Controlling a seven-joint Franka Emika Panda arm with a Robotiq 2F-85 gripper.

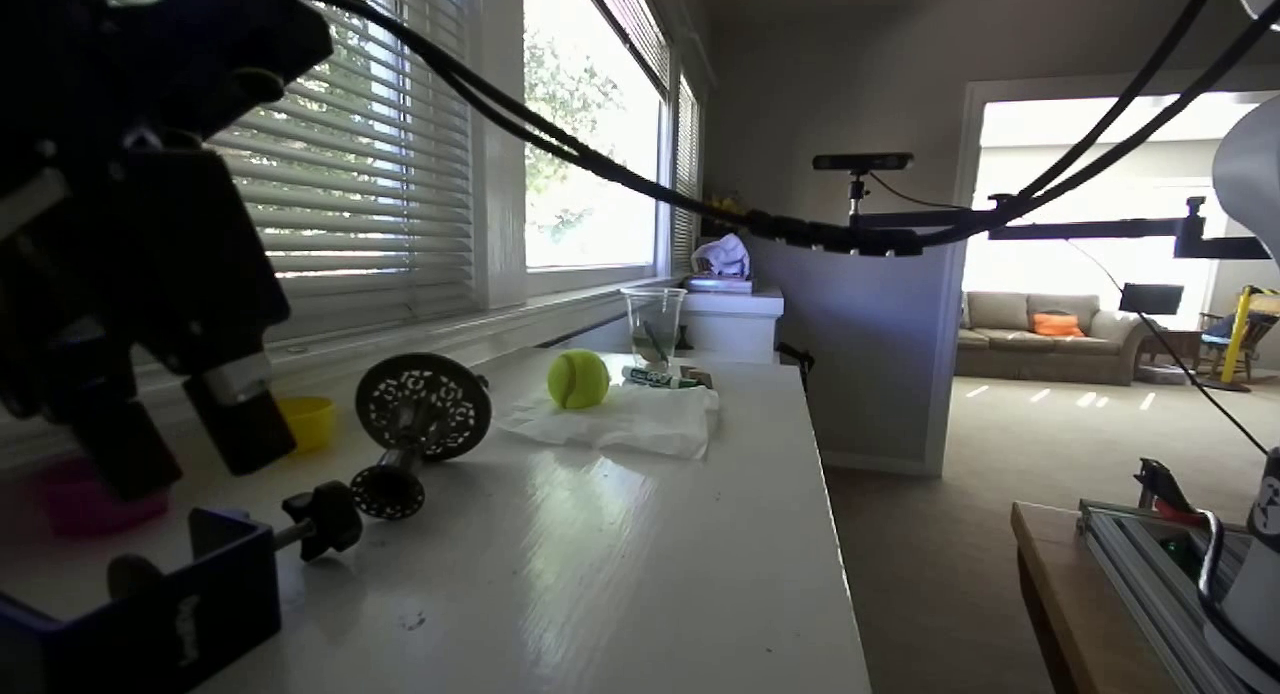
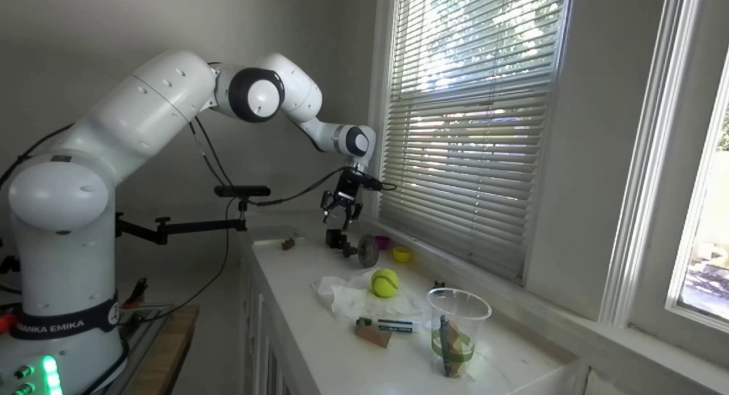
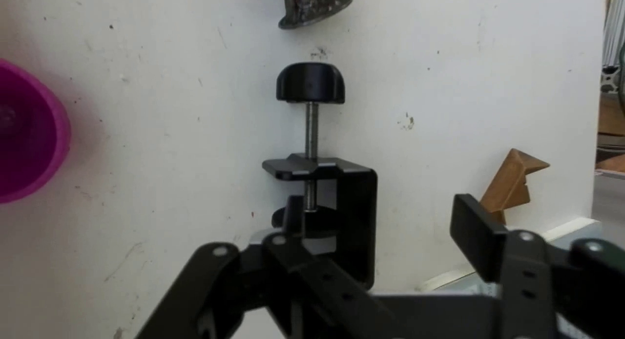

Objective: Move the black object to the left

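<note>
The end effector [image 3: 383, 217] is released, its fingers [image 3: 473, 226] spread well apart. Directly below it the black object [image 3: 360, 207], a screw clamp, rests on the table [image 1: 700, 544]. In the wrist view one finger covers part of the clamp's near end, and whether the two touch cannot be told. The clamp's knob [image 3: 310, 82] points away from the end effector, toward the dark mesh-faced disc [image 1: 425, 409], of which only the stand's foot shows at that view's top edge. In an exterior view the clamp is cut off at the left and bottom, under a dark, blurred and cropped end effector; in an exterior view it is small and seems to merge with the end effector above.

On the window side of the end effector sit a purple bowl [image 3: 62, 124], cropped in the wrist view, and a yellow cup [image 2: 402, 258]. On the opposite side lies a brown piece [image 3: 505, 187], partly behind a finger.

The tabletop is glossy white, specked and scuffed. Farther from the end effector, past the disc, a tennis ball [image 1: 578, 379] rests on crumpled white paper [image 1: 650, 429]; a marker [image 2: 393, 325] and a clear cup [image 2: 477, 329] are farther still. Blinds [image 2: 467, 127] rise beside the end effector; a sofa [image 1: 1020, 359] stands well apart, beyond a doorway.
</note>
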